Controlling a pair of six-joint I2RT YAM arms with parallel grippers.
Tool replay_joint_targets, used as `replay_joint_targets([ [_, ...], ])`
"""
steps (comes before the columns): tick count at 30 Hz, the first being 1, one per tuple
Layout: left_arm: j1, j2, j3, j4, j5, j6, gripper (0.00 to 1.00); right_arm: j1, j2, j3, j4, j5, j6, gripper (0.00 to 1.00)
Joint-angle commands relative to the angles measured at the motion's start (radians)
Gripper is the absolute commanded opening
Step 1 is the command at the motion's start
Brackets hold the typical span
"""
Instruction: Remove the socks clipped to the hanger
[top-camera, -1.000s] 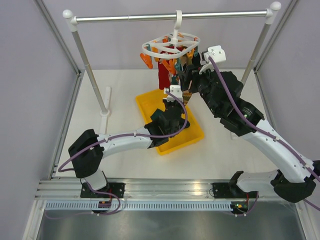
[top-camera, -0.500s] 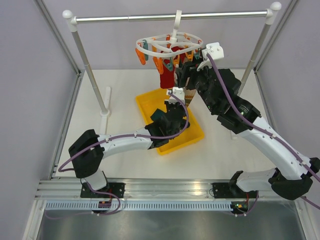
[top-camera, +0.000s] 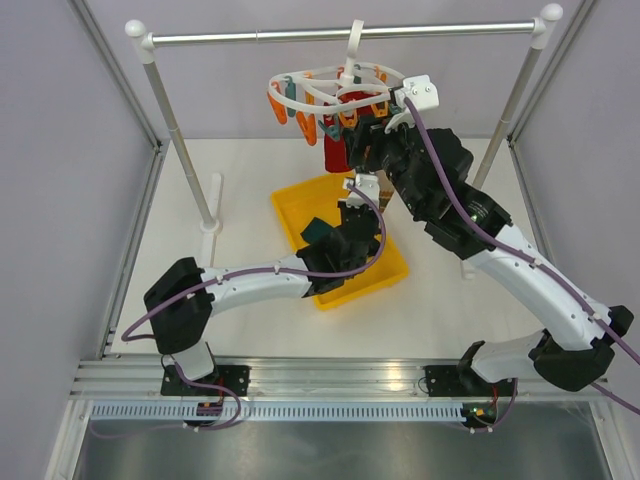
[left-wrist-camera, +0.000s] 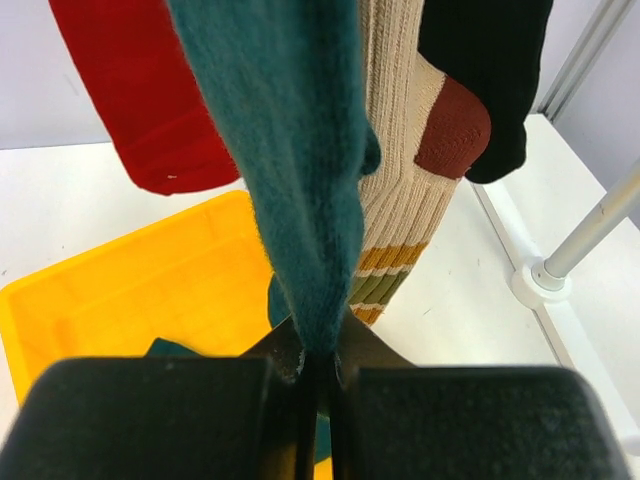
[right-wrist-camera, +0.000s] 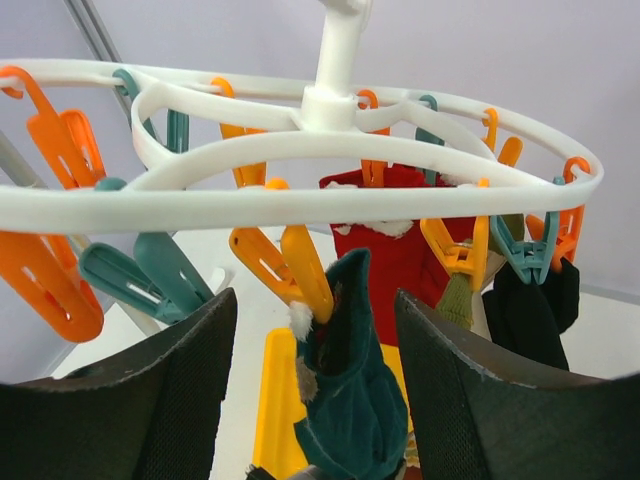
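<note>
Teal sock (left-wrist-camera: 300, 180) hangs clipped to the hanger (right-wrist-camera: 300, 190).
Left gripper (left-wrist-camera: 318, 370) pinches its lower end; right gripper (right-wrist-camera: 312, 335) stands spread around the orange clip (right-wrist-camera: 305, 265).

Left arm stretches forward and up, left end effector (left-wrist-camera: 318, 398) clamped on teal sock (left-wrist-camera: 300, 150). Right arm arches higher, right end effector (right-wrist-camera: 315, 395) spread wide.

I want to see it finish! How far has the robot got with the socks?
Done: something teal, maybe a sock, lies in the tray. In hand: the left claw pinches the teal sock at its bottom, and the open right claw sits around its orange clip on the hanger. Left: the red sock, tan sock and black sock hang there too.
</note>
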Motion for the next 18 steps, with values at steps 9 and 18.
replay_joint_targets([
  [9, -0.031, 0.038, 0.067, -0.019, 0.001, 0.016, 0.02, 0.005, 0.056, 0.076, 0.033, 0.053, -0.052, 0.70],
  [18, -0.037, 0.044, 0.065, -0.023, -0.003, 0.013, 0.02, 0.007, 0.043, 0.047, 0.099, 0.092, -0.060, 0.68],
])
